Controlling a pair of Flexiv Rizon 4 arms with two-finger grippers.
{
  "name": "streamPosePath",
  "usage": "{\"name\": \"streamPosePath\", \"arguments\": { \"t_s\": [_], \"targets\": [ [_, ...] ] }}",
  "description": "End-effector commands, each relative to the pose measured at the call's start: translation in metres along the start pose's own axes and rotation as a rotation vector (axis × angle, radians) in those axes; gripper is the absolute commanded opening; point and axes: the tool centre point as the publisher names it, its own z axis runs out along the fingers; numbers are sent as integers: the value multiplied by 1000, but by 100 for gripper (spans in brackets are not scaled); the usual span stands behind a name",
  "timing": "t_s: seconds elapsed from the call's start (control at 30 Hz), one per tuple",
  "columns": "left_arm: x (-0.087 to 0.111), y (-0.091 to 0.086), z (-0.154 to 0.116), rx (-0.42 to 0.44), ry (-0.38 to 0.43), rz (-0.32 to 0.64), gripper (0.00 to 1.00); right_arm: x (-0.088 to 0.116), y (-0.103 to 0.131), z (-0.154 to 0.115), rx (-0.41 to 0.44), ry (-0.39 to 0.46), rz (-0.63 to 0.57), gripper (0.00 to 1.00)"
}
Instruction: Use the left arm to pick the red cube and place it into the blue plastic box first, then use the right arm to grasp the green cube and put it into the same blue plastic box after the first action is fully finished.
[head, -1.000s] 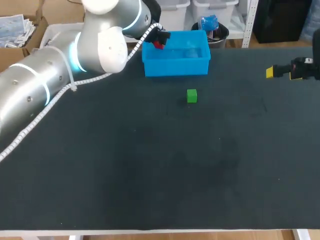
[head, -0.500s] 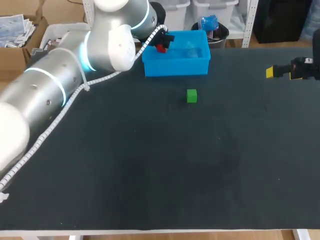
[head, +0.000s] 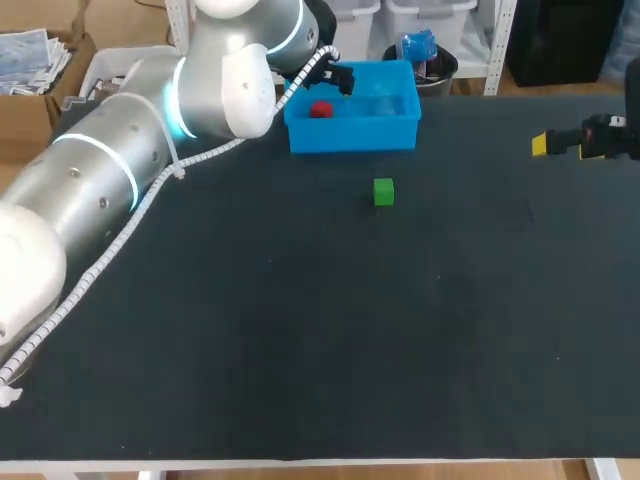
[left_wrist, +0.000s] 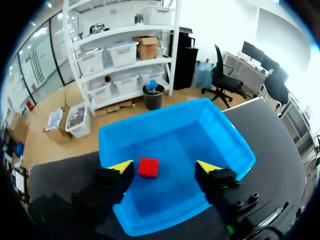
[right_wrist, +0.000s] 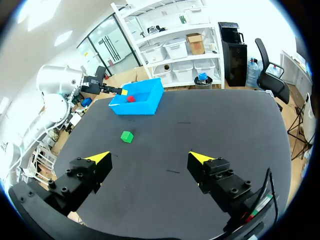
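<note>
Lying in the box: the red cube (head: 320, 110) (left_wrist: 148, 167) (right_wrist: 131, 99) sits on the floor of the blue plastic box (head: 350, 133) (left_wrist: 220, 130) (right_wrist: 136, 108), near the box's left end.
Left gripper (head: 337, 79) (left_wrist: 163, 166) (right_wrist: 117, 91): hangs over the left end of the box, above the red cube. Its two yellow-tipped fingers are spread wide. The cube shows between them, closer to one finger, but neither finger touches it. They hold nothing.
Green cube (head: 384, 192) (right_wrist: 127, 136): sits by itself on the black table (head: 300, 330), a little in front of the box.
Right gripper (head: 540, 145) (right_wrist: 151, 157): well off to the right of the box and far from the green cube. Its fingers are spread apart and hold nothing.
</note>
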Motion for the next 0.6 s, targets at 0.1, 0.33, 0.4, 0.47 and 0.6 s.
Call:
{"name": "streamPosePath", "arguments": {
  "t_s": [0.1,0.33,0.4,0.47,0.6],
  "targets": [
    [-3,-7,-19,-10,-7,15,100,0,0,0,1,1,-1,100],
    [3,-11,-56,-10,-21,24,100,0,0,0,1,1,-1,100],
    [8,-11,-67,-11,-21,23,100,0,0,0,1,1,-1,100],
    [16,-12,-82,-13,-21,24,100,0,0,0,1,1,-1,100],
    [27,-12,-109,-20,-9,21,100,0,0,0,1,1,-1,100]
  ]
}}
